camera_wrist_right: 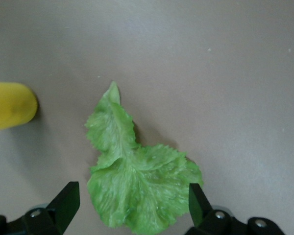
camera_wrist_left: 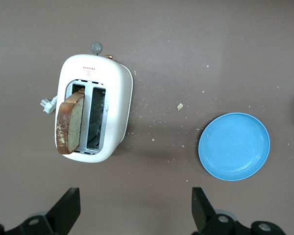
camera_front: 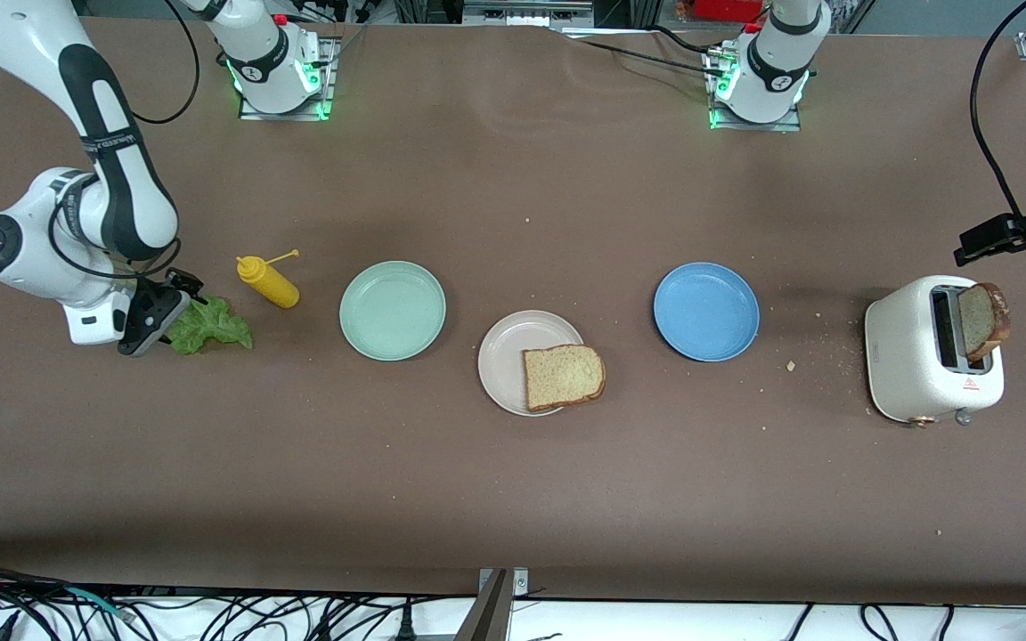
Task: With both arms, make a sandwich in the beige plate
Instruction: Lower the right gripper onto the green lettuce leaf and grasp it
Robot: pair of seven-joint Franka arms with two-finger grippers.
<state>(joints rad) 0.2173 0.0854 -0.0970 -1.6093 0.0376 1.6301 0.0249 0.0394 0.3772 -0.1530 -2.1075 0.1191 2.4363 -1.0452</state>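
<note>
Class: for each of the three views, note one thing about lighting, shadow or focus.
Front view: even overhead light, with a soft shadow on the table beside the toaster. Left wrist view: crisp; the toaster casts a faint shadow toward the blue plate. Right wrist view: soft focus; the lettuce is slightly hazy, and the yellow bottle blurred.

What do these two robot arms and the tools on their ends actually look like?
Both arms are glossy white with rounded shells and black joint sections. The right arm has small lettering on a black band and thin black cables looping around its wrist. Each base is lit green at the bottom. The right tool and left tool are black, each with two flat, wedge-shaped fingers.
</note>
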